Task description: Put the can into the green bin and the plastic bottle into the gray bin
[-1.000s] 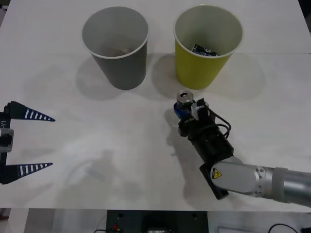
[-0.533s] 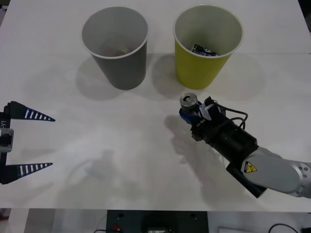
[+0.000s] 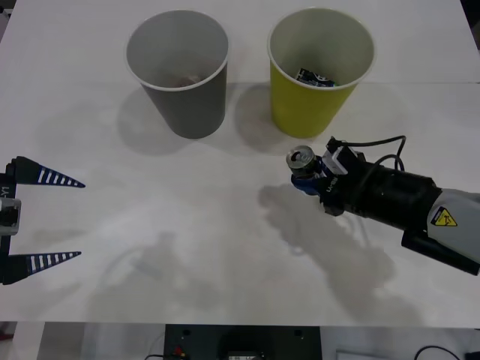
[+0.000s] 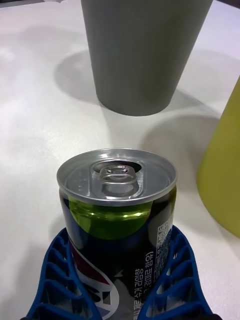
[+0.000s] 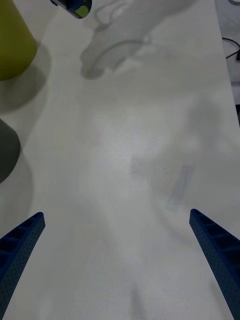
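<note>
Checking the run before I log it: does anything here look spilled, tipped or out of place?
Nothing stands out. The can is upright in the right gripper, lifted just before the green bin. Both that and the gray bin stand upright, with no spill on the table. The left gripper waits open at the table's left edge.

right gripper (image 3: 309, 174) and can (image 3: 302, 160) shifted rightward, slightly farther from green bin (image 3: 320, 70)

Two bins — one green bin (image 3: 321, 69), one gray bin (image 3: 178, 69) — one can (image 3: 303, 162).
</note>
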